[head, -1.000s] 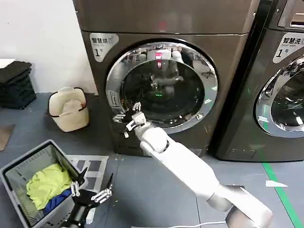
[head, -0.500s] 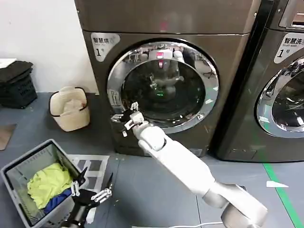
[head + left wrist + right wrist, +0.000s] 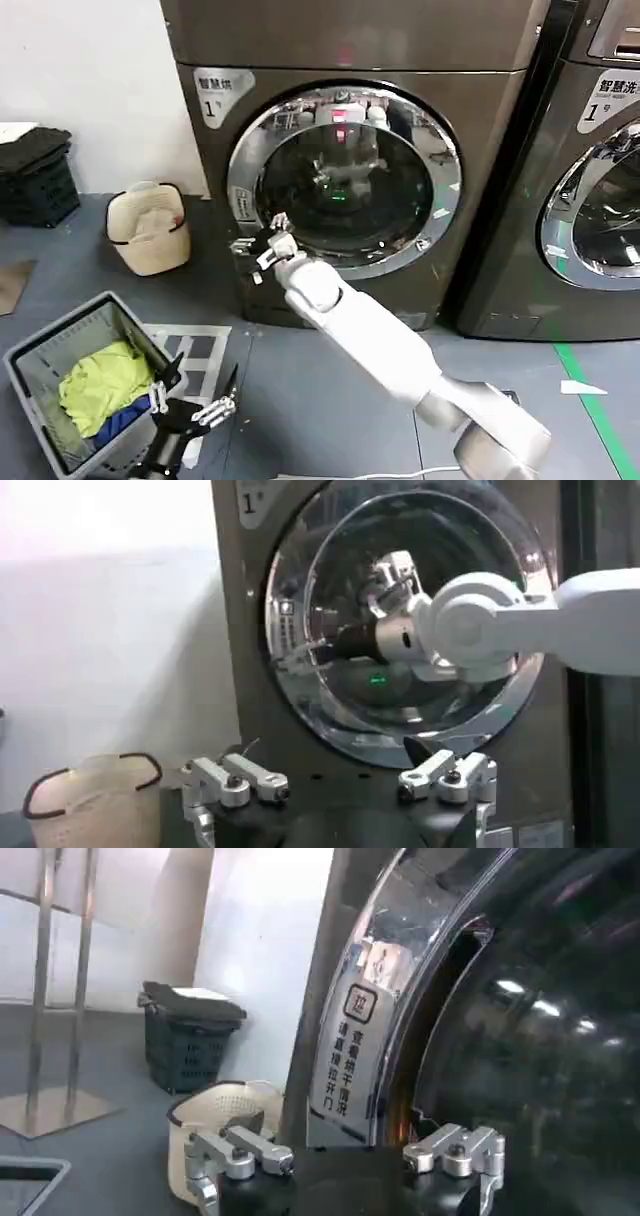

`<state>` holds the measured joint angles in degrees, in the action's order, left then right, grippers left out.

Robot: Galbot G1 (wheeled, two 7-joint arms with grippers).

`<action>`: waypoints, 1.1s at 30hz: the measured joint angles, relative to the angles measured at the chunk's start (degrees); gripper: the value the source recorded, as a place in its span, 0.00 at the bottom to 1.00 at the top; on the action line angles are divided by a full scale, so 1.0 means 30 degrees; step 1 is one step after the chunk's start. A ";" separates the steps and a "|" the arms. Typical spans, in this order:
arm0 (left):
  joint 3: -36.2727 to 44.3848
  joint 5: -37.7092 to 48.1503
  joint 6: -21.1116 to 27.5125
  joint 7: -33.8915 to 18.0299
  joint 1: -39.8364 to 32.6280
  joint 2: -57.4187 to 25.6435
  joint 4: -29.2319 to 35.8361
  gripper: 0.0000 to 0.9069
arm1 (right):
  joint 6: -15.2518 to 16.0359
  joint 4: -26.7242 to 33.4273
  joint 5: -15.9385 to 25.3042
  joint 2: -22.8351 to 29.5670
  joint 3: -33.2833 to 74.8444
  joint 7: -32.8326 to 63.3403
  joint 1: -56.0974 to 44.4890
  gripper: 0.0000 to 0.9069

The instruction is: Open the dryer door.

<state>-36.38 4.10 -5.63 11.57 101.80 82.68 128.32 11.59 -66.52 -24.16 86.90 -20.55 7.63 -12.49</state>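
Observation:
The dryer door (image 3: 345,180) is a round dark glass window in a chrome ring, and in the head view it looks shut against the brown machine. My right gripper (image 3: 262,245) is open at the door's left rim, level with its lower half. In the right wrist view its fingers (image 3: 250,1146) stand spread in front of the chrome ring (image 3: 365,988) and a label (image 3: 350,1053), my right gripper (image 3: 345,1160) holding nothing. My left gripper (image 3: 190,400) hangs open low over the floor, far from the door. In the left wrist view the left gripper (image 3: 345,790) faces the door (image 3: 470,540).
A grey laundry basket (image 3: 40,350) with yellow-green and blue clothes stands at front left. A cream basket (image 3: 148,228) sits left of the dryer, a black crate (image 3: 35,175) farther left. A second machine (image 3: 600,200) stands to the right, with green floor tape (image 3: 595,410) before it.
My right gripper has crept a little to the left and slightly up along the door's left rim. The left arm has stayed where it was.

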 joint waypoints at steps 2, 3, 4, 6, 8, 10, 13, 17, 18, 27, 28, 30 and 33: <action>-0.0003 0.0005 -0.0006 0.0000 0.0005 -0.0001 0.0000 1.00 | 0.0011 0.0049 0.0027 0.0037 0.0025 0.0004 0.0037 1.00; -0.0007 0.0008 -0.0007 0.0000 0.0004 -0.0003 0.0001 1.00 | 0.0025 0.0066 0.0050 0.0065 0.0041 0.0025 0.0040 1.00; -0.0009 0.0021 -0.0006 0.0000 0.0002 -0.0006 0.0001 1.00 | 0.0060 0.0068 0.0074 0.0085 0.0055 0.0062 0.0042 1.00; -0.0015 0.0035 -0.0008 0.0000 -0.0001 -0.0015 0.0002 1.00 | 0.0195 0.0055 0.0121 0.0090 0.0061 0.0147 0.0040 1.00; -0.0017 0.0047 -0.0011 0.0000 -0.0016 -0.0018 0.0000 1.00 | 0.0325 -0.0027 0.0127 0.0063 0.0061 0.0195 0.0041 1.00; -0.0016 0.0047 -0.0015 0.0000 -0.0025 -0.0017 -0.0005 1.00 | 0.0488 -0.0210 0.0125 -0.0048 0.0060 0.0206 -0.0013 1.00; -0.0015 0.0049 -0.0022 0.0000 -0.0038 -0.0009 -0.0032 1.00 | 0.0677 -0.0561 0.0124 -0.0245 0.0061 0.0307 -0.0192 1.00; -0.0017 0.0049 -0.0027 0.0000 -0.0060 -0.0008 -0.0058 1.00 | 0.0901 -0.0865 0.0126 -0.0408 0.0055 0.0579 -0.0258 1.00; -0.0015 0.0050 -0.0027 0.0000 -0.0065 -0.0011 -0.0066 1.00 | 0.0996 -0.0926 0.0127 -0.0434 0.0051 0.0684 -0.0278 1.00; 0.0012 0.0030 -0.0028 -0.0001 -0.0086 0.0014 -0.0140 1.00 | 0.1613 -0.1395 0.0305 -0.0480 0.0023 0.1467 -0.0387 1.00; 0.0014 0.0028 -0.0027 0.0000 -0.0084 0.0014 -0.0140 1.00 | 0.1626 -0.1426 0.0320 -0.0474 0.0022 0.1541 -0.0406 1.00; 0.0014 0.0023 -0.0027 0.0000 -0.0085 0.0021 -0.0146 1.00 | 0.1690 -0.1474 0.0349 -0.0474 0.0022 0.1641 -0.0444 1.00; 0.0013 0.0021 -0.0028 0.0000 -0.0083 0.0021 -0.0158 1.00 | 0.1756 -0.1547 0.0403 -0.0474 0.0021 0.1836 -0.0518 1.00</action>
<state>-36.34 4.16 -5.71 11.57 101.55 82.74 127.85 16.86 -71.16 -22.95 85.48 -20.48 13.14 -14.04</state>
